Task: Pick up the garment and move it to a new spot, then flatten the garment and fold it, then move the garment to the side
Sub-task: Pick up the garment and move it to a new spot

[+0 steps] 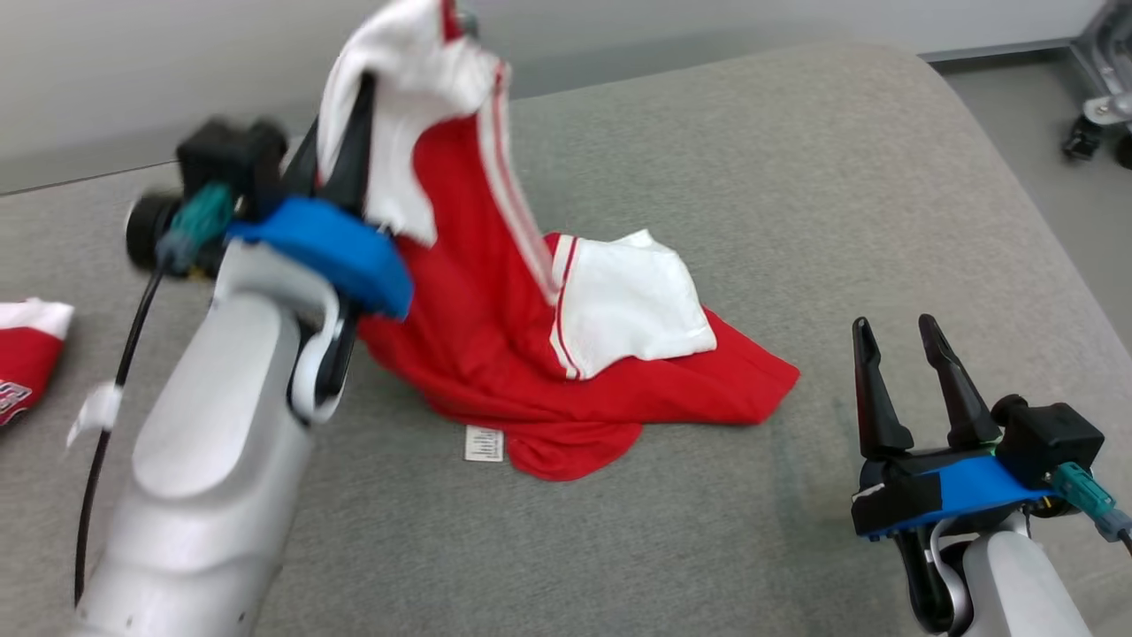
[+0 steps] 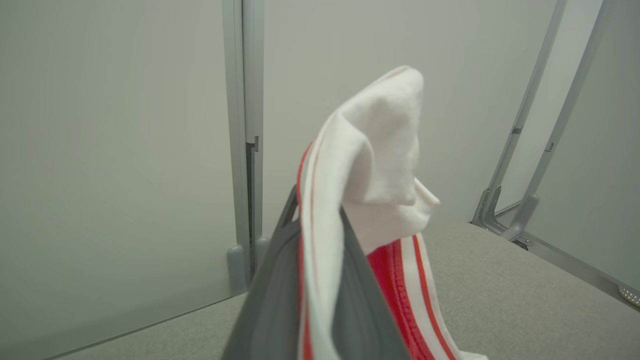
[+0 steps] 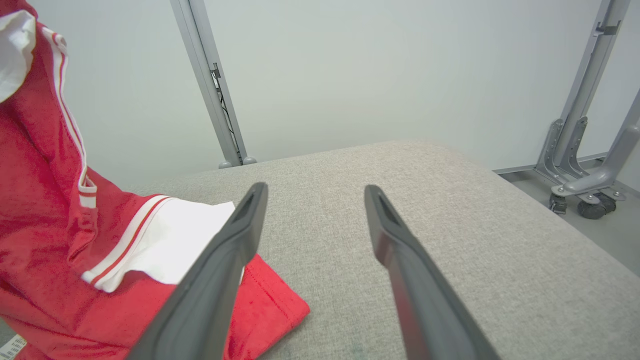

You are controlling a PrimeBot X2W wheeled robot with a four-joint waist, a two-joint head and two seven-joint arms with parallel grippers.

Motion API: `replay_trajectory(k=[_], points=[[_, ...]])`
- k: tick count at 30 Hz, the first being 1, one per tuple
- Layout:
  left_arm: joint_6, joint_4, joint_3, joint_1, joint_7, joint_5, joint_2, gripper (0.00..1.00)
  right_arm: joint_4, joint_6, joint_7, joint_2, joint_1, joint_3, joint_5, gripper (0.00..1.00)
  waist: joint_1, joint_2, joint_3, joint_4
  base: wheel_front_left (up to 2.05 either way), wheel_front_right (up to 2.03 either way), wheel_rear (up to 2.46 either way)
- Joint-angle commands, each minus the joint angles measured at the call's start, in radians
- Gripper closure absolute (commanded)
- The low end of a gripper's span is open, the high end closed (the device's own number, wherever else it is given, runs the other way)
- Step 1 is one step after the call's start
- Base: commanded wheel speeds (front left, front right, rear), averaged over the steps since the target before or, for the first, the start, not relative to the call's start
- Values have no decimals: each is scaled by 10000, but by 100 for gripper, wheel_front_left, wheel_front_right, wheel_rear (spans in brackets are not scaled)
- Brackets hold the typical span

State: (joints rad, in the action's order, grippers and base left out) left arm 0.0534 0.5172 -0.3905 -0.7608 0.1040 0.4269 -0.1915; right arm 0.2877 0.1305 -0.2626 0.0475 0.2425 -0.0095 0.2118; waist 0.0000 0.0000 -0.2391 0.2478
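Left jaws clamped on a white, red-striped part of the garment (image 1: pixel 495 354). Fabric is pinched between both fingers (image 2: pixel 270 310) and bunched above the tips. Right jaws spread wide, nothing between them, hovering over bare bench (image 1: pixel 796 221) just right of the garment's red hem. Garment half lifted: upper part hangs from the left jaws, lower part rests in a heap mid-bench. One white sleeve (image 1: pixel 632 305) lies on top, care label (image 1: pixel 484 443) at the front edge. Another red-and-white piece (image 1: pixel 26 354) sits at the bench's far left edge, well apart.
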Motion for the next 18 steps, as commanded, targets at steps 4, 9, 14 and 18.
replay_trajectory(k=[4,9,14,18], points=[[-229,46,286,1270,370,316,-192,100,69,5,-33,52,-96,-29,-179,0,0,0,7,-432,0,0,0],[-316,90,238,3082,655,608,-214,100,181,5,-33,54,-74,169,-205,0,0,0,167,-706,0,0,0],[-328,156,-19,4256,854,753,65,100,256,5,-34,52,-162,254,-241,0,0,0,299,-837,0,0,0],[-425,23,-184,4365,1175,510,147,0,283,5,-34,52,-291,158,-290,0,0,0,437,-1038,0,0,0]])
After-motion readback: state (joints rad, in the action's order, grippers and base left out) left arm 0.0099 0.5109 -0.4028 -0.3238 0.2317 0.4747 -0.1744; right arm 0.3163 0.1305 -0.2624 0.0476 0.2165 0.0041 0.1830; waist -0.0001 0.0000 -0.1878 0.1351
